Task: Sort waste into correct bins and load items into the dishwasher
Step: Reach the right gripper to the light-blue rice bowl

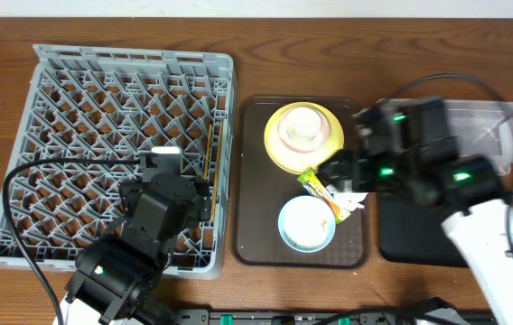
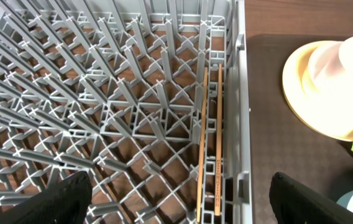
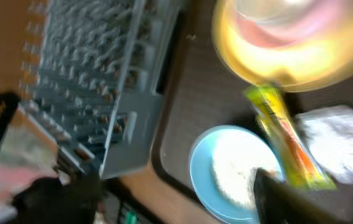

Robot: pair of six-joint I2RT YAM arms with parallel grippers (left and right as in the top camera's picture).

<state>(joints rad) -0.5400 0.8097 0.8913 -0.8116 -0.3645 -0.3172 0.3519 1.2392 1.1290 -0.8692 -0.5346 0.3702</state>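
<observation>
The two chopsticks were laid side by side in the grey dish rack, close to its right wall. The left jaws were spread wide above them, and nothing was gripped.

The yellow plate was set on the brown tray, and the cream bowl was sat on top of the plate. The yellow-green wrapper was laid just beside the plate, with the white napkin just beside it. The blue bowl, with white crumbs in it, was placed at the tray's near end.

The right jaws were seen apart over the wrapper and the blue bowl, and nothing was gripped.

The clear tub and the black tray were set on the desk, to the right of the brown tray.
</observation>
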